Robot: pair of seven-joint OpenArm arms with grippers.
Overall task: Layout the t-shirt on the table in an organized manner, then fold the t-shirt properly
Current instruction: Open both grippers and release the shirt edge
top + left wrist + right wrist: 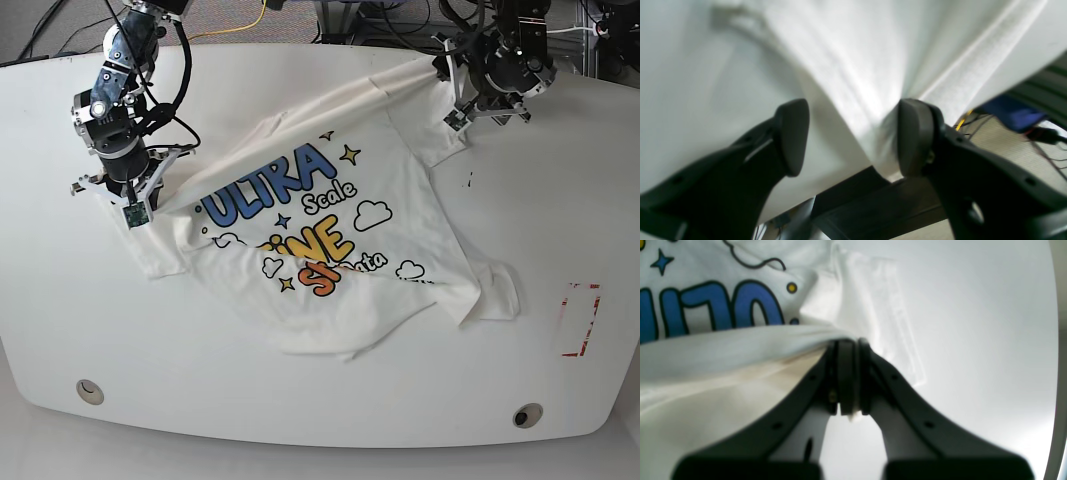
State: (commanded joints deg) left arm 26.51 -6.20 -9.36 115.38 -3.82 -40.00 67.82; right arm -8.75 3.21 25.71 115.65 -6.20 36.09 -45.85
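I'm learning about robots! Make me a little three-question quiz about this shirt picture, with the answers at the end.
1. True or false: the right gripper is shut on the t-shirt.
2. Which colour is the word ULTRA on the shirt? A) green B) blue C) pink
3. Fill in the gap: the left gripper has its jaws ____, with cloth lying between them.

Key: 1 true. 2 B. 3 open. In the left wrist view the fingers stand apart with a fold of white cloth against one pad. In the base view the shirt lies crumpled and crooked on the table, not yet laid out flat.
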